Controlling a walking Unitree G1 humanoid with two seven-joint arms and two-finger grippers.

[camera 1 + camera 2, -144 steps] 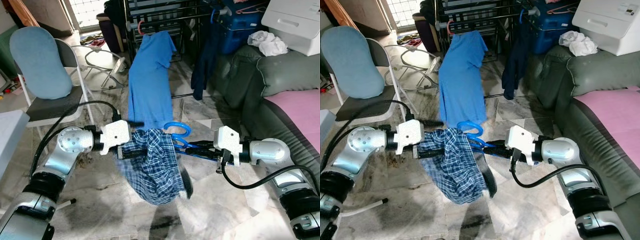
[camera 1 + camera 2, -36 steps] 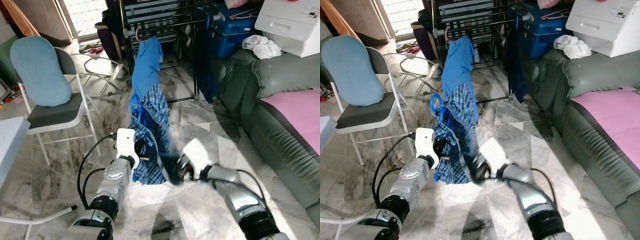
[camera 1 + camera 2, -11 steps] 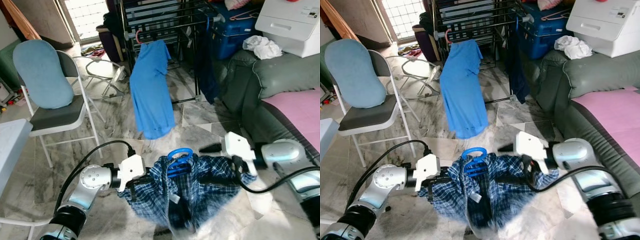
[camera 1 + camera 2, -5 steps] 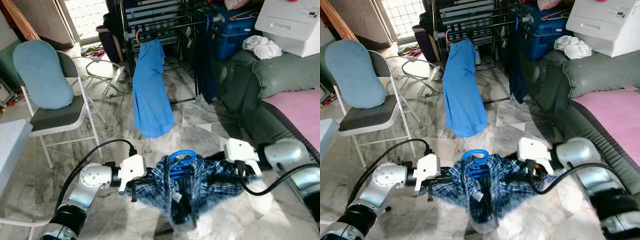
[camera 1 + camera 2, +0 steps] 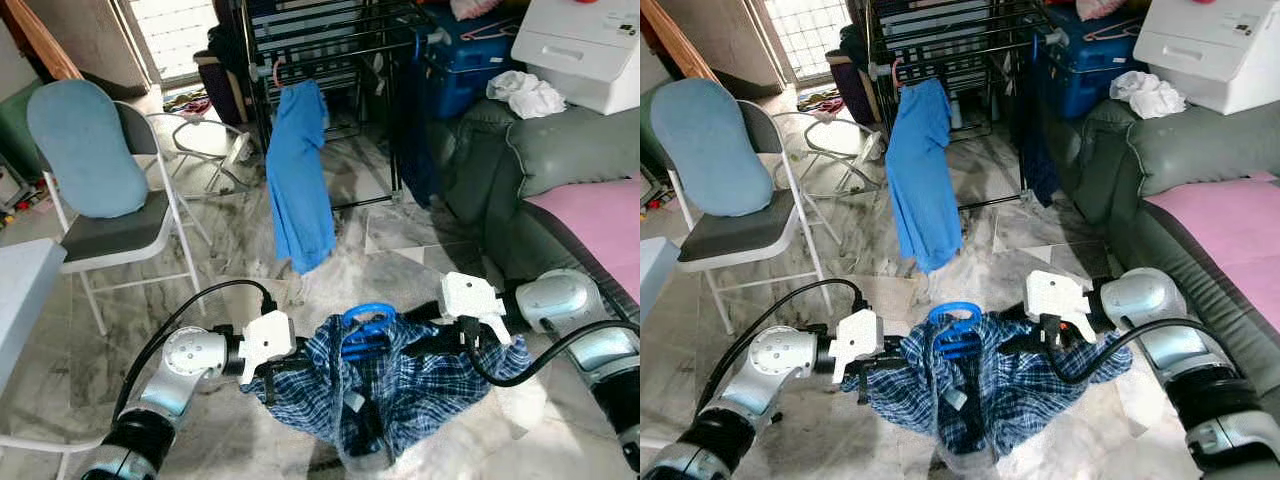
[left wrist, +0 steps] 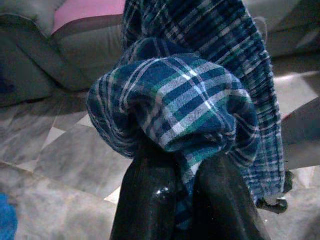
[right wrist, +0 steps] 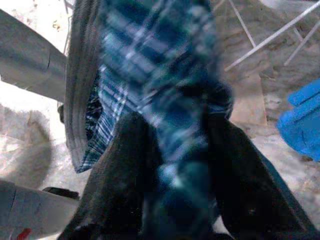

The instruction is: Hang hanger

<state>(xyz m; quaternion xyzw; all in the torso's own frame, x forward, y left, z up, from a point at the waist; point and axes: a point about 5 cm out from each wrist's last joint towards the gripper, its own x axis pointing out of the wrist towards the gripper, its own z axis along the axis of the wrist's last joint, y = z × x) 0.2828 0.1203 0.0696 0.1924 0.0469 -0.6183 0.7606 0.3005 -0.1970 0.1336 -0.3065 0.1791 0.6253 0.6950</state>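
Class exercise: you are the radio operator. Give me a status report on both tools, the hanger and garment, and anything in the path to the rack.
Left tool shut on plaid shirt; right tool shut on it too. Blue hanger inside, hook up. Blue T-shirt hangs on rack ahead.

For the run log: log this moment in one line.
left gripper: shut on plaid shirt | right gripper: shut on plaid shirt | blue hanger: inside shirt, unhung

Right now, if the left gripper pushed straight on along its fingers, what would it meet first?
The left gripper points across toward the robot's right, already shut on the plaid shirt. Going on, it would likely press further into that bunched cloth, then toward the blue hanger; depth is uncertain.
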